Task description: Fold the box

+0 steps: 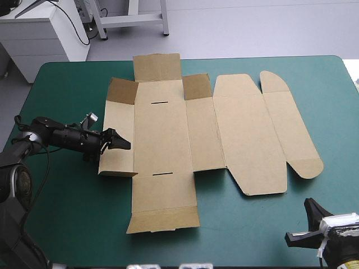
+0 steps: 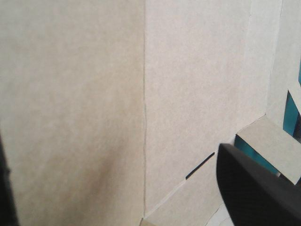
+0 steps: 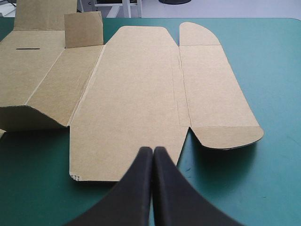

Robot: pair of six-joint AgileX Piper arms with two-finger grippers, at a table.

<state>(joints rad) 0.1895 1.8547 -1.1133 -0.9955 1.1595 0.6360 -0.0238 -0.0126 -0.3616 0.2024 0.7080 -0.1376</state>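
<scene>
Left gripper (image 1: 122,143) looks spread open on the box (image 1: 168,129); right gripper (image 3: 153,151) is closed. Hinge the flap (image 1: 119,162) along its crease.

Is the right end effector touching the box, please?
No, the right end effector hangs over the teal-green cover, clearly apart from the box.

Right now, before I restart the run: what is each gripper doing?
Left gripper: jaws open, at the box's left panel, gripping nothing.
Right gripper: jaws shut, empty.
</scene>
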